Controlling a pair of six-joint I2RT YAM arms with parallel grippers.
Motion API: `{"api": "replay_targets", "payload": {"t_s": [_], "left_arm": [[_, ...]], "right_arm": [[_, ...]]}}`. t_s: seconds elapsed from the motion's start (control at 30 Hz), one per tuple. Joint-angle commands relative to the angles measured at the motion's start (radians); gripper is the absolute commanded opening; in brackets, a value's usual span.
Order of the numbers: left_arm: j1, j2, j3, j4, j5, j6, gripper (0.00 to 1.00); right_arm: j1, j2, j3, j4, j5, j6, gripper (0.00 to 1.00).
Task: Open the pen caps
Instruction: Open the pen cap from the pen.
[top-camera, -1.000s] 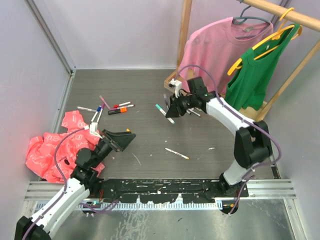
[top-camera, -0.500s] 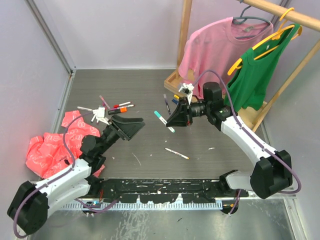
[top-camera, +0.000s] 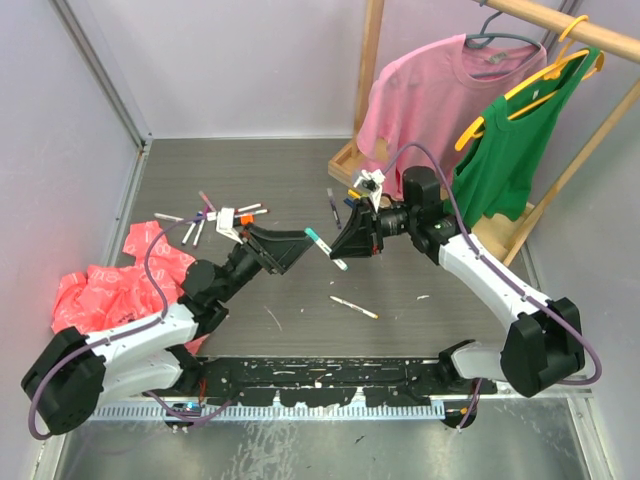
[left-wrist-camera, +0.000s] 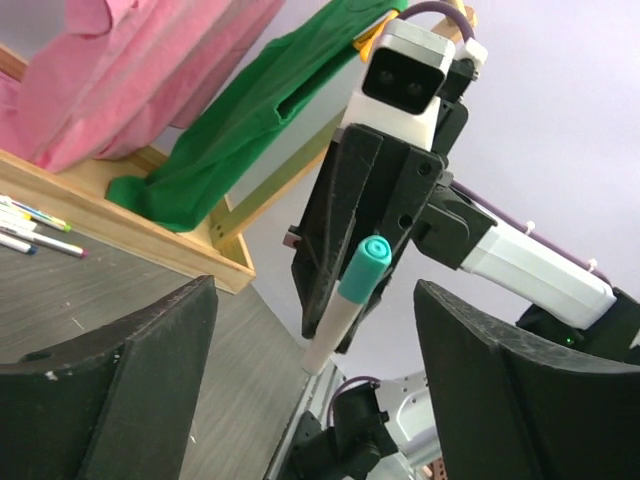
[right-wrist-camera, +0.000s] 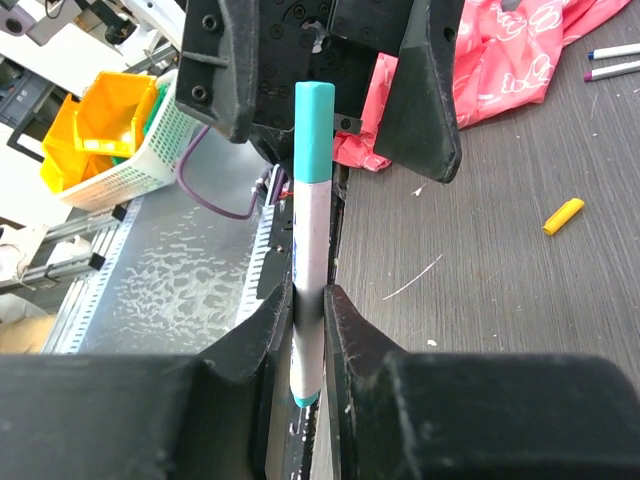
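Right tool (right-wrist-camera: 308, 330) is clamped on a teal-capped pen (right-wrist-camera: 306, 250), gripping the white barrel low down. The teal cap (right-wrist-camera: 314, 125) is on and sticks out past the fingertips. Left tool (top-camera: 300, 243) is wide open, one finger on each side of that cap. I see a gap on both sides, so no contact.

The pen is held in the air over the middle of the surface (top-camera: 300, 170), between the two tools.

Top view is the only one showing all the rest of the layout:
- loose pens (top-camera: 246, 210) lying at far left
- one single pen (top-camera: 354, 307) lying near the middle
- a crumpled red bag (top-camera: 95, 300) at the left edge
- pink and green shirts on a wooden rack (top-camera: 372, 60) at far right

Only the right wrist view shows a yellow cap (right-wrist-camera: 563, 214) lying on the surface, plus a yellow bin and a white basket off the near edge. Only the left wrist view shows the cap end-on, with the right tool's body behind it.

In the top view the held pen is tiny and I can't tell the finger gap there. In the right wrist view the barrel's bottom end is sunk between the fingers. The left tool's fingertips are in full view near the top edge of that view.
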Motion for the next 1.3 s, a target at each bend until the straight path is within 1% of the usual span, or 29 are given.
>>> {"api": "replay_targets", "payload": {"t_s": [0.0,0.07,0.2,0.37,0.53,0.63,0.7,0.77,0.83,0.87,0.9,0.93,0.97,1.0,1.03,1.07,1.13,1.27], "left_arm": [[-0.008,0.002,0.062,0.043,-0.053,0.025,0.76],[-0.012,0.009,0.066,0.043,-0.052,0.018,0.71],[-0.022,0.023,0.076,0.043,-0.043,0.012,0.64],[-0.026,0.038,0.080,0.043,-0.034,-0.001,0.55],[-0.030,0.061,0.081,0.044,-0.030,-0.011,0.41],[-0.029,0.072,0.084,0.042,-0.029,-0.014,0.29],[-0.029,0.080,0.086,0.043,-0.029,-0.014,0.17],[-0.029,0.084,0.085,0.044,-0.029,-0.013,0.08],[-0.029,0.088,0.081,0.049,-0.028,-0.010,0.01],[-0.029,0.089,0.078,0.055,-0.029,-0.004,0.00],[-0.028,0.087,0.076,0.058,-0.030,0.003,0.00],[-0.030,0.086,0.074,0.060,-0.030,0.014,0.00],[-0.030,0.085,0.074,0.058,-0.031,0.032,0.00],[-0.034,0.085,0.074,0.052,-0.035,0.052,0.00],[-0.040,0.088,0.074,0.045,-0.042,0.072,0.00],[-0.047,0.088,0.075,0.039,-0.050,0.092,0.00],[-0.056,0.095,0.077,0.031,-0.066,0.124,0.00],[-0.066,0.113,0.080,0.033,-0.075,0.146,0.00]], "right_arm": [[0.017,0.014,0.002,0.048,-0.018,0.003,0.01],[0.022,0.024,0.006,0.030,-0.011,-0.010,0.01],[0.029,0.038,0.019,-0.013,0.004,-0.047,0.01],[0.031,0.041,0.023,-0.028,0.008,-0.060,0.01],[0.032,0.043,0.022,-0.030,0.009,-0.062,0.01],[0.032,0.044,0.022,-0.030,0.007,-0.063,0.01],[0.032,0.045,0.022,-0.031,0.007,-0.063,0.01],[0.032,0.045,0.023,-0.031,0.007,-0.063,0.01],[0.033,0.046,0.023,-0.034,0.007,-0.063,0.01],[0.033,0.046,0.023,-0.035,0.009,-0.063,0.02],[0.034,0.046,0.022,-0.037,0.015,-0.062,0.07],[0.032,0.045,0.018,-0.036,0.025,-0.059,0.17],[0.034,0.045,0.012,-0.032,0.033,-0.057,0.32],[0.036,0.043,0.004,-0.025,0.042,-0.054,0.39],[0.041,0.041,-0.004,-0.012,0.051,-0.042,0.49],[0.045,0.040,-0.007,-0.007,0.056,-0.039,0.54],[0.052,0.044,-0.006,-0.006,0.064,-0.036,0.58],[0.066,0.048,-0.006,-0.010,0.082,-0.036,0.58]]}}
